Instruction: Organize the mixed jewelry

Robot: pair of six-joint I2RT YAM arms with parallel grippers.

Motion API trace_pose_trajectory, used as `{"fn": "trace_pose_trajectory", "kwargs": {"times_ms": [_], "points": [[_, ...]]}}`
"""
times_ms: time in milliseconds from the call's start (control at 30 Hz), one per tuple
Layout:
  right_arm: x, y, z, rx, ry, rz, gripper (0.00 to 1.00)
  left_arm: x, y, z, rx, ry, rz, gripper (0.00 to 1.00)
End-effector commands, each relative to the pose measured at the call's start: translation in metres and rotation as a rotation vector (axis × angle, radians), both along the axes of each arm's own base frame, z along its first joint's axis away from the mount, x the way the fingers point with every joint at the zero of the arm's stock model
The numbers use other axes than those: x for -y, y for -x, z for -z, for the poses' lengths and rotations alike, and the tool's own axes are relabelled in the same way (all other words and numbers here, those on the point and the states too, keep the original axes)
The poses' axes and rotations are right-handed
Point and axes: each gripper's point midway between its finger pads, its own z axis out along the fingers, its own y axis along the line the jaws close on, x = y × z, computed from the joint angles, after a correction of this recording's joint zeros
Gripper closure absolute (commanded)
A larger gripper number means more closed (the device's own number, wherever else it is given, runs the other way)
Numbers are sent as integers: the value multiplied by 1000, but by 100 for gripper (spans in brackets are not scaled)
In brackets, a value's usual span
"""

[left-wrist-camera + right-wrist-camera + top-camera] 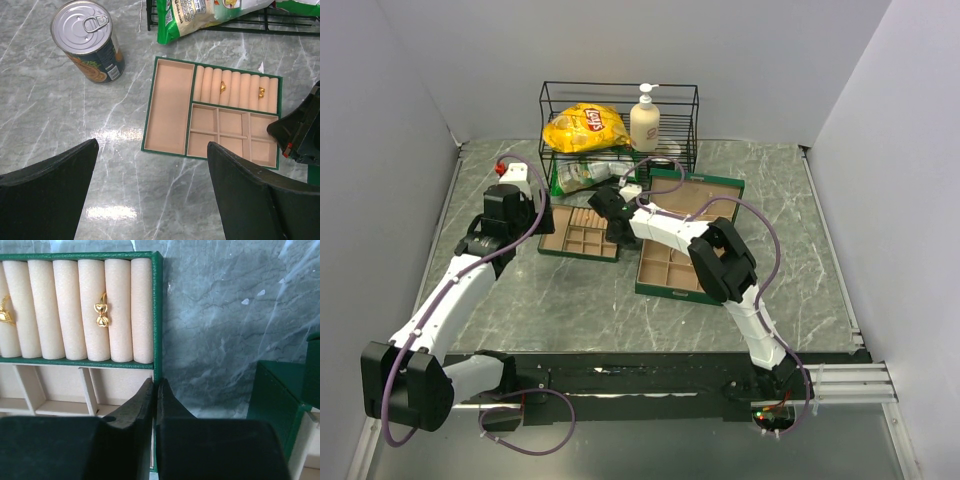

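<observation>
Right pincer [156,386] has its two fingers pressed together, low in its wrist frame, with between them the right rim of the green jewelry tray [157,300]. Left pincer [152,145] gapes wide and holds nothing above the marble counter [60,125]. At upper left, a gold bow-shaped piece [102,315] sits between the tray's cream ring rolls [40,310], and a second gold piece [4,315] shows at the left edge.

A grey-green marbled table [570,300] carries a black wire rack [620,86] at the back. In front of it lie a flat green tray [167,107] with tan compartments and, to its right, an open green box [655,272]. A tin can [87,42] stands upright left of the tray.
</observation>
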Motion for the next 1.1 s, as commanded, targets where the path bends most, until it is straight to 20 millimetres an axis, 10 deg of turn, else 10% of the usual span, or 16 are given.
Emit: {"fn": "trace_pose_trajectory", "kwargs": {"times_ms": [0,533,1067], "points": [[4,3,-6,-5,19,-28,100,-2,-7,-22,52,13,-22,4],[-1,25,-72,102,-40,-201,100,-28,4,-49,164,-2,-159,4],[13,90,-113,115,-40,-315,100,-54,22,-84,318,12,-292,4]]}}
